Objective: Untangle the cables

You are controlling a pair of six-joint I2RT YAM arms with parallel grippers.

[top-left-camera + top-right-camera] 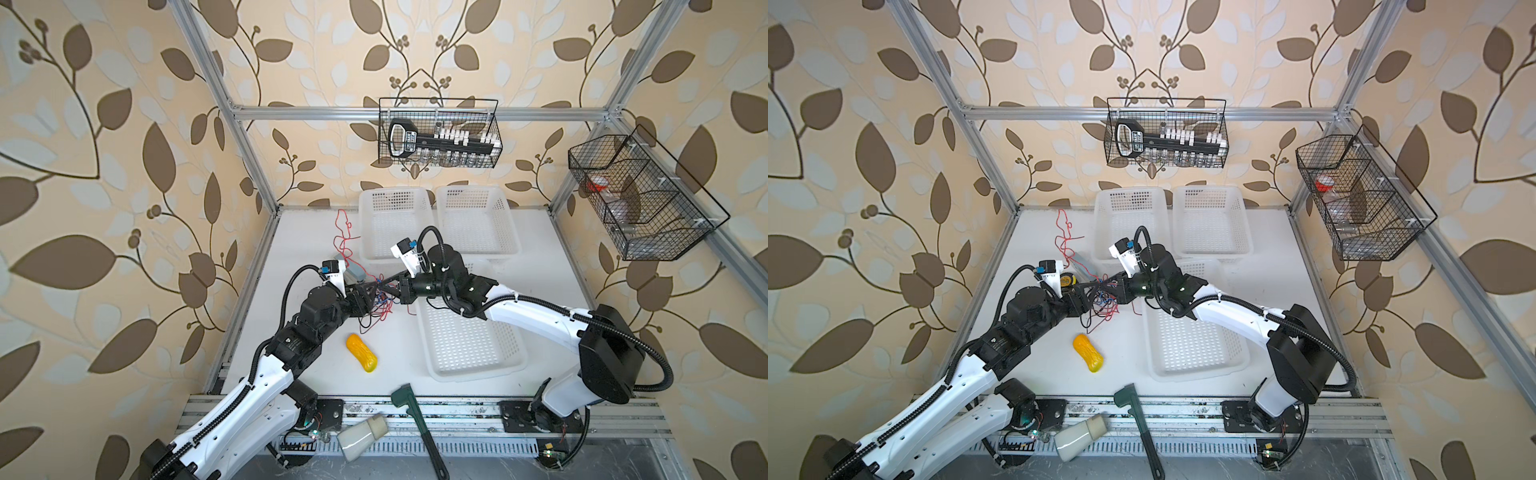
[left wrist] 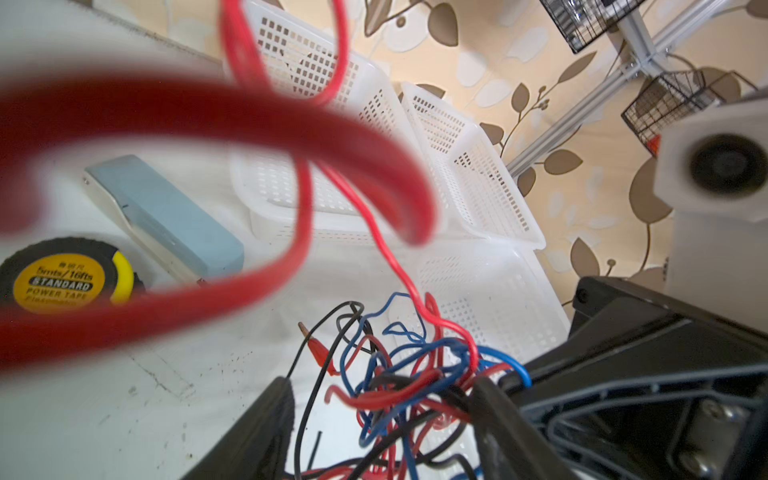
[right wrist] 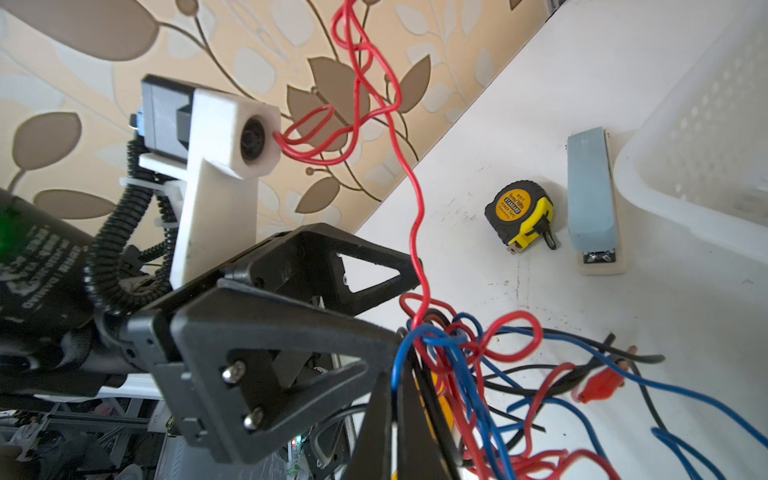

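While right hand (image 3: pixel 405 361) is pinched shut on cables (image 1: pixel 380 303) | left hand (image 2: pixel 378 390) jaws apart, knot between them | red/blue/black cables bunched over middle of surface (image 1: pixel 395 345) between both hands | one red strand (image 1: pixel 343 232) runs to far-left corner, looping just beside left wrist camera (image 3: pixel 232 137)

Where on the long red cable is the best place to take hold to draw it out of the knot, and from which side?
Grip the red cable on its lone straight run just outside the tangle, where no blue or black strand crosses it. Come from the left arm's side, closing across the strand; the right gripper pinches the tangle itself.
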